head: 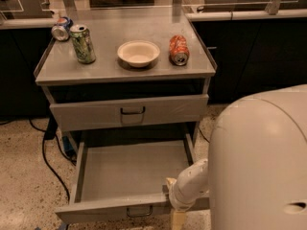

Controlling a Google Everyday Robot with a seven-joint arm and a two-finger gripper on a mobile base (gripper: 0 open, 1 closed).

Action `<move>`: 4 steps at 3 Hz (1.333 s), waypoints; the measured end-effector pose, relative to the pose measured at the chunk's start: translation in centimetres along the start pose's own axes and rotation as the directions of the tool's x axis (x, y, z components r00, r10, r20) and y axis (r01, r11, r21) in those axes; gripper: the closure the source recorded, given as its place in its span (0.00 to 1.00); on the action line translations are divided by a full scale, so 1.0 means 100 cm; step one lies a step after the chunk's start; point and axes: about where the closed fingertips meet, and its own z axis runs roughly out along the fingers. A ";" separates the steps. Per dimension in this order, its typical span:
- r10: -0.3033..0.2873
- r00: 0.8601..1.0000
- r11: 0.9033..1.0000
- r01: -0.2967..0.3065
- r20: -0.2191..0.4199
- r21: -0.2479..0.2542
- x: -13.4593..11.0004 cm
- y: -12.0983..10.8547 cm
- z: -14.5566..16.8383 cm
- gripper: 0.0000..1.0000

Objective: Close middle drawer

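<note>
The middle drawer (pixel 129 176) is a wide grey metal tray, pulled far out of the cabinet and empty. Its plain front panel (pixel 105 210) has a small thin loop handle (pixel 139 212). Above it the upper grey drawer front (pixel 129 111) with a black handle is closed. My gripper (pixel 173 210) is at the right end of the middle drawer's front panel, at its outer face, with the white wrist just above it. My large white arm (pixel 259 162) fills the lower right and hides the drawer's right corner.
On the cabinet top (pixel 120 73) stand a green can (pixel 83 43), a crushed can (pixel 61 28), a white bowl (pixel 138 53) and an orange can lying on its side (pixel 178 49). Black cables (pixel 48 162) trail on the speckled floor at left. Dark counters stand behind.
</note>
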 end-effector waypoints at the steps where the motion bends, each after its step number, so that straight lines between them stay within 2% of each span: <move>1: 0.004 0.999 1.000 -0.004 0.045 -0.017 -0.007 0.001 0.010 0.00; 2: -0.002 0.986 1.000 0.004 0.167 -0.013 -0.010 0.000 0.017 0.00; 3: 0.013 0.976 1.000 -0.011 0.219 -0.010 0.000 0.001 0.017 0.00; 4: 0.013 0.975 1.000 -0.012 0.222 -0.007 0.000 0.001 0.018 0.00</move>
